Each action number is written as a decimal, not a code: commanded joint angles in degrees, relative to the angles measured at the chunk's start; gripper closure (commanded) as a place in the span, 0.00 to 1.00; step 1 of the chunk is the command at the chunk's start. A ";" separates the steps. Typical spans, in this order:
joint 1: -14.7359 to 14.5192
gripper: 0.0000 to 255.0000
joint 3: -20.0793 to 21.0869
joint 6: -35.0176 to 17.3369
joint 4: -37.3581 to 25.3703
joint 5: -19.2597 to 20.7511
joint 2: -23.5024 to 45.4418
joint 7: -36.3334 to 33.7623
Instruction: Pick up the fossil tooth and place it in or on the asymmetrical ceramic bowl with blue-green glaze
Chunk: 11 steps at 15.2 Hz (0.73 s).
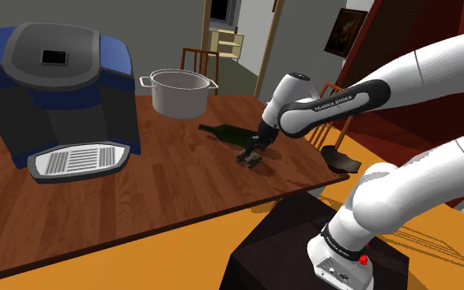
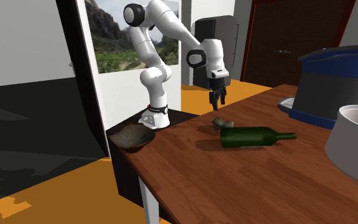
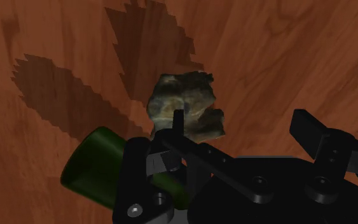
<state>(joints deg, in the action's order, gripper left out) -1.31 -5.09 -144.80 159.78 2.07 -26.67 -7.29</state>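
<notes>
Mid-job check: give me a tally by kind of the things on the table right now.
Coffee machine: 1
Pot: 1
Green bottle: 1, lying on its side
Fossil tooth: 1
Bowl: 1, at the table's edge near the stand
Total: 5

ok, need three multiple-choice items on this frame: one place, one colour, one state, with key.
1. Where is the bowl?
A) middle of the tabletop
B) at the table corner by the stand
C) on the floor
2. What colour is the bottle?
A) red
B) clear
C) green
3. The fossil tooth is:
A) lying on the table below the gripper
B) clasped in the gripper
C) in the bowl
Key: B, it sits at the corner beside the stand; C, its glass is dark green; A, the open gripper hangs above it without touching.
</notes>
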 commanded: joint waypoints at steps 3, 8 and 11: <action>-0.48 0.00 -0.41 -5.84 0.64 -0.60 4.63 0.26; -0.90 0.00 -0.73 -10.69 0.93 -1.09 9.20 0.61; -0.90 0.00 -0.73 -10.69 0.93 -1.09 9.20 0.61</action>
<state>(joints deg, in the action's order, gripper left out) -2.20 -5.80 -155.33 160.60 0.99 -17.80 -6.70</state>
